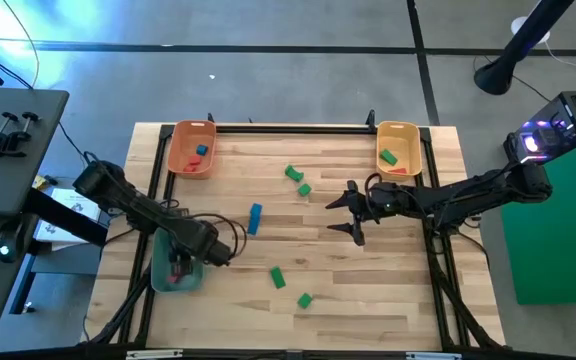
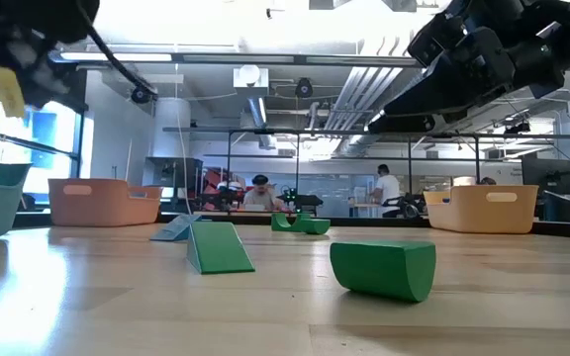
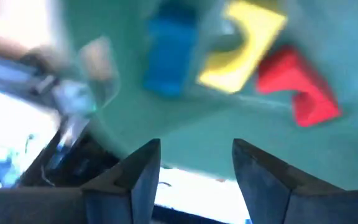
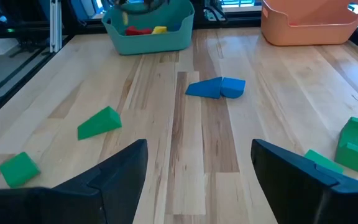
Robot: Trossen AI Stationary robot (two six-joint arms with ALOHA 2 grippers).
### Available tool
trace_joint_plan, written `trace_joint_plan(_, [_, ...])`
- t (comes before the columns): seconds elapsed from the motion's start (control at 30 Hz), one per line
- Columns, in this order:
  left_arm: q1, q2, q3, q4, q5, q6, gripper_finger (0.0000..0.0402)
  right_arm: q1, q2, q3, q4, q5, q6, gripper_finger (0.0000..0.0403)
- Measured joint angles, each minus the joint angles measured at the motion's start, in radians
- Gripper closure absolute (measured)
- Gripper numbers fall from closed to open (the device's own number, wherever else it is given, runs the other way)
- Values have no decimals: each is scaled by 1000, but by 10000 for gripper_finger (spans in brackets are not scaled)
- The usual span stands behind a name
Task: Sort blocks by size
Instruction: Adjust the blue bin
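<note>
My left gripper (image 1: pixel 180 262) hangs open and empty over the teal tray (image 1: pixel 160 272). A blue block (image 3: pixel 169 53), a yellow block (image 3: pixel 241 43) and a red block (image 3: pixel 298 87) show below it in the tray. My right gripper (image 1: pixel 353 212) is open and empty above the table's middle right. On the table lie two touching blue blocks (image 1: pixel 255 218), two green blocks (image 1: pixel 293 173) (image 1: pixel 304 189) at the far middle, and a green wedge (image 1: pixel 277 277) and a green block (image 1: pixel 305 299) near the front. The blue blocks lie ahead of my right gripper (image 4: pixel 197 168).
An orange tray (image 1: pixel 173 150) at the far left holds a blue and a red block. A pale orange tray (image 1: pixel 413 150) at the far right holds a green and a red block. A black frame runs along the table's edges. People show far off in the room.
</note>
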Motion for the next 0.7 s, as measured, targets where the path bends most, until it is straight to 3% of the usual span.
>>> trace_joint_plan(0.13, [-10,-20,102,56,-103,-232,224,0,0,0,6,0,14,122])
trace_joint_plan(0.23, [-29,-21,151,271,-256,-383,236,0,0,0,9,0,19,122])
trace_joint_plan(0.33, [-52,-13,138,546,-327,-373,253,0,0,0,13,0,22,122])
trace_joint_plan(0.43, [-66,17,95,628,-243,-369,275,0,0,0,13,0,20,122])
trace_joint_plan(0.7, [-114,111,-4,533,87,-376,327,0,0,0,13,0,18,122])
